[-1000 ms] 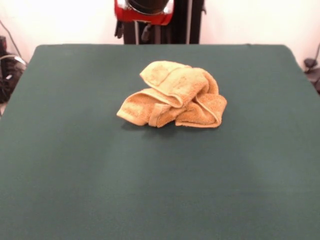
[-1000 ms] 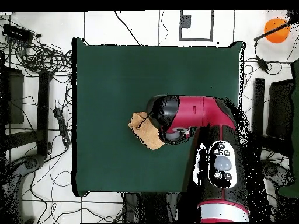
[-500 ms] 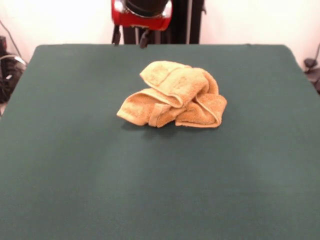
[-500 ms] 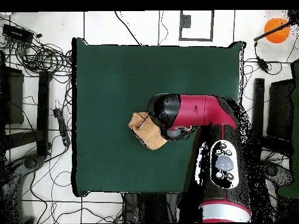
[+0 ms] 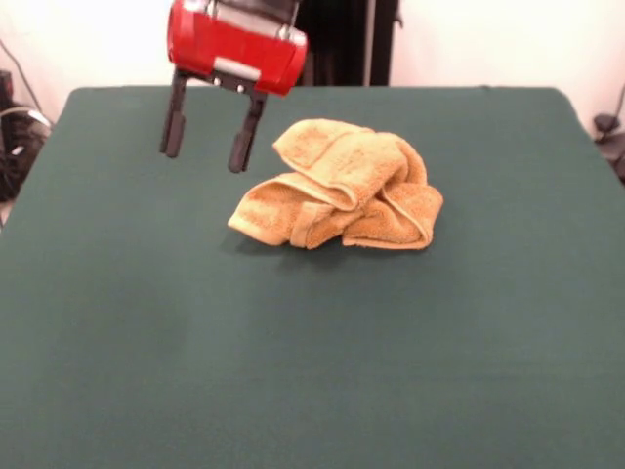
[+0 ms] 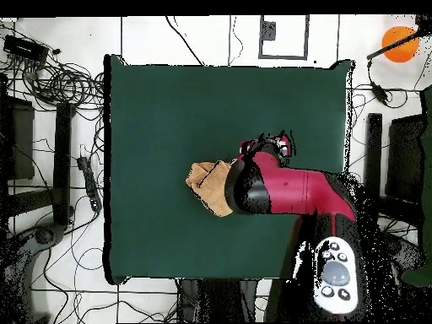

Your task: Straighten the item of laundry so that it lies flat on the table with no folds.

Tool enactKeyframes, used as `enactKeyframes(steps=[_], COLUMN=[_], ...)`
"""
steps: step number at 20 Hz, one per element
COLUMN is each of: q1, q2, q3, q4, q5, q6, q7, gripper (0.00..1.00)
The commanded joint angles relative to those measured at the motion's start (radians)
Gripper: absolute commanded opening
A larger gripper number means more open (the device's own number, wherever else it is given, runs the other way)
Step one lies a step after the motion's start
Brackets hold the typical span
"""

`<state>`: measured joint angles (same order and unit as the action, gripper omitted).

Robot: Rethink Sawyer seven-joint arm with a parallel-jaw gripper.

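- Looking across our large dark green cloth-topped table (image 5: 146,342), we see the small golden-orange terry-cloth towel (image 5: 337,186) lying near the middle of it, crumpled into a rounded heap.
- We count several thick rolled folds in the heap: one lobe rides on top, another juts out low at the picture's left, and a third curls round at the right with a hemmed edge showing along it.
- We see the red-bodied gripper with two dark fingers (image 5: 204,151) hanging above the table at the picture's upper left, just beside the towel but not touching it.
- We read its claw as wide apart, with bare green cloth showing between the two fingers (image 5: 173,127) and nothing held in them.
- We note that the fingers point down and the red body tilts slightly, its right end lower in the front view.
- From above, we find the towel (image 6: 211,187) partly covered by the red and black arm (image 6: 291,192), which reaches over the table from the lower right of that picture.
- We cannot make out the fingertips clearly from overhead, as the arm's head hides most of them.
- We see tangled cables (image 6: 63,80) on the floor around the table.
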<state>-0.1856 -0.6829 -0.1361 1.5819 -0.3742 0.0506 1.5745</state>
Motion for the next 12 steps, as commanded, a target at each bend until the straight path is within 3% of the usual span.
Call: enactKeyframes(steps=[1, 9, 11, 12], q1=[0.096, 0.060, 0.060, 0.084], q2=[0.050, 0.041, 0.041, 0.024], q3=[-0.097, -0.089, -0.089, -0.116], q4=[0.214, 0.297, 0.306, 0.307], q5=[0.080, 0.142, 0.153, 0.168], q6=[-0.540, -0.721, -0.732, -0.636], q7=[0.295, 0.269, 0.264, 0.226], gripper=[1.00, 1.00, 1.00, 1.00])
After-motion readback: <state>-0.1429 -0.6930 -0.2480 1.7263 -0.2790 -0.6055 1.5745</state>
